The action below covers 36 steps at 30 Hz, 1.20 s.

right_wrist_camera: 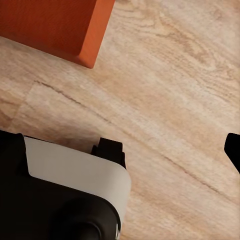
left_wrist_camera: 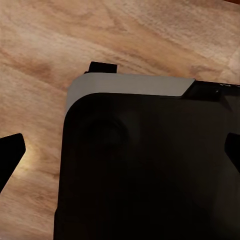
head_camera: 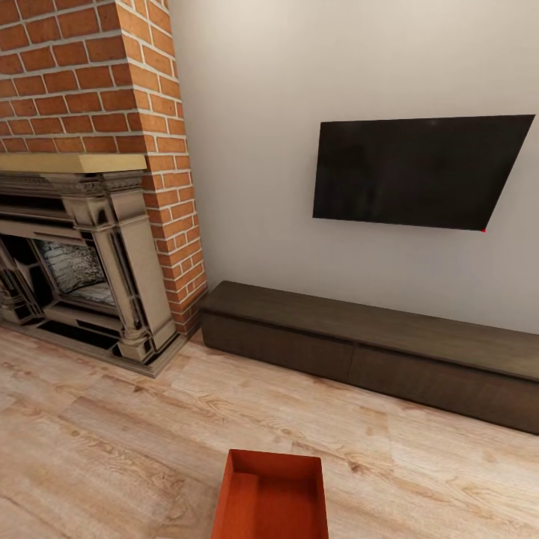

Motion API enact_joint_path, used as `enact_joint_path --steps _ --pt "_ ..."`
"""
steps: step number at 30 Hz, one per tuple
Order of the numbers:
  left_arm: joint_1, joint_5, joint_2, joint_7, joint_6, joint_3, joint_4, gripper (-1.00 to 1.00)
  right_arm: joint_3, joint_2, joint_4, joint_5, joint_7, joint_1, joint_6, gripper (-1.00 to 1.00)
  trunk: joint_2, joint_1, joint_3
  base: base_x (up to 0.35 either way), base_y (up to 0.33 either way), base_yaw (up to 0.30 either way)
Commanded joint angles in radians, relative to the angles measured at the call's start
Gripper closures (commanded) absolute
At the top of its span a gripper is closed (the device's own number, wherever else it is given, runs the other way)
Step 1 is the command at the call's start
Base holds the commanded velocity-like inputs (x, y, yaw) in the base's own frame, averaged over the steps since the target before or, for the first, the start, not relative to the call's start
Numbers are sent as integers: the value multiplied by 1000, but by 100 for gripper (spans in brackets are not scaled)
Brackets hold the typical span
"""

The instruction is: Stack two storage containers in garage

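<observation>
One orange-red open-top storage container (head_camera: 271, 498) sits on the light wood plank floor of the living room, at the near middle of the head view. Its corner and side (right_wrist_camera: 55, 25) appear in the right wrist view, apart from my right gripper (right_wrist_camera: 120, 150). One dark fingertip (right_wrist_camera: 233, 150) of that gripper shows at the picture's edge, with only floor beside it. My left gripper (left_wrist_camera: 120, 150) is open, its fingertips (left_wrist_camera: 11, 152) spread wide over my own black base, holding nothing. The garage and its concrete floor are out of view.
A red brick fireplace (head_camera: 90, 224) with an ornate surround stands at the left. A low dark wood console (head_camera: 374, 348) runs along the wall under a black TV (head_camera: 419, 172). Bare wood floor (head_camera: 112, 449) lies between them and me. My black and grey base (left_wrist_camera: 145, 170) is below both wrists.
</observation>
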Motion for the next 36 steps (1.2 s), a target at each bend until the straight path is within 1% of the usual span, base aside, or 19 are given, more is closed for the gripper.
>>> enact_joint_path --steps 1,16,20,23,28,31,32,33,34,36 --pt "1 10 -1 0 1 1 -2 -100 -8 0 3 6 3 -1 -5 -100 0 0 -1 0 0 0" --pt "1 7 -1 0 -3 1 -4 -100 -8 0 3 7 3 -1 -5 -100 0 0 -1 0 0 0" --pt "1 6 -2 0 -5 1 -6 -100 -9 2 3 9 3 -1 -3 -100 0 0 -1 0 0 0" --pt "1 5 -3 2 -1 0 -18 -100 -9 10 2 11 3 -1 -1 -100 0 0 -1 0 0 0" --pt "1 4 -7 23 21 -3 -80 -100 -10 27 -10 10 7 -1 2 -100 0 0 -1 0 0 0" --pt "1 5 -4 27 55 -4 -124 -100 -11 49 -39 10 7 -1 9 -100 0 0 -1 0 0 0" --pt "1 5 -3 29 74 -3 -151 -100 -11 61 -59 9 7 -1 18 -100 0 0 -1 0 0 0" --pt "0 5 -2 34 103 -3 -205 -100 -12 76 -95 8 7 -1 32 -100 0 0 -1 0 0 0" --pt "-1 8 -3 37 138 -3 -256 -100 -13 85 -134 7 7 -1 42 -100 0 0 -1 0 0 0" --pt "-6 9 -3 37 175 -3 -284 -100 -15 90 -175 6 7 -1 46 -100 0 0 -1 0 0 0"
